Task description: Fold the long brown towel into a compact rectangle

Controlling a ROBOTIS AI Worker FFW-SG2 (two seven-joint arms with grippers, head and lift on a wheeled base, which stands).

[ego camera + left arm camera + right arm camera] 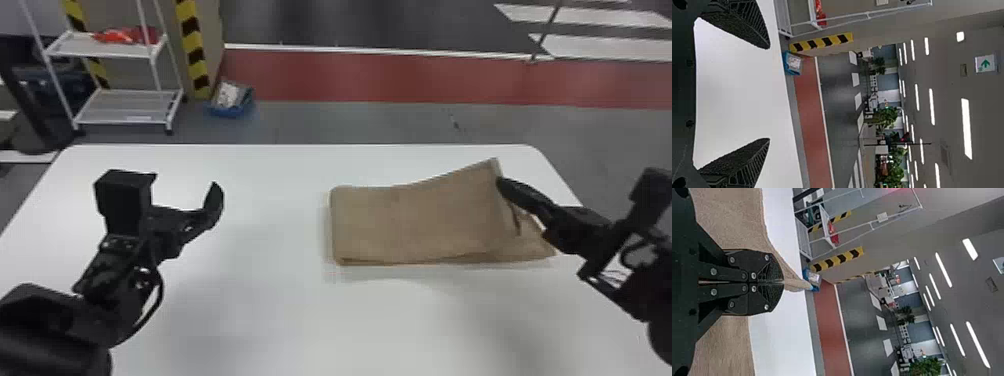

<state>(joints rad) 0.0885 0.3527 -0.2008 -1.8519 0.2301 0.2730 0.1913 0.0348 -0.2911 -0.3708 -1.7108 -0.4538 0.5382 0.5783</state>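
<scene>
Brown towel point(400, 225) is found on the right half of the white desk point(280, 320), set nearer the far edge than the near one. It is already folded into a long shape, its length laid roughly along the desk's far edge. The left end is squared off, with rounded corners; stacked layers are seen along the near side. At the right end the upper cloth is lifted into a peak, pointing toward the far right corner of the desk. Beneath and beside this peak, a lower layer is spread flat, tapered to a point near the desk's right edge.

Right gripper point(502, 185): clamped on the towel, at the raised part of the right end. In the right wrist view its fingers are pressed together, and a ridge of cloth is pinched between the tips. More towel is seen to both sides of the fingers.

Left gripper point(185, 181): held over the left part of the desk, well apart from the towel. Fingers point(748, 162) are spread wide, nothing between them.

Beyond the desk's far left corner, a white rack point(130, 106) is noted, red items point(122, 35) placed on its upper shelf. Blue bin point(232, 111) is seen on the floor, near a striped pillar point(192, 45).
</scene>
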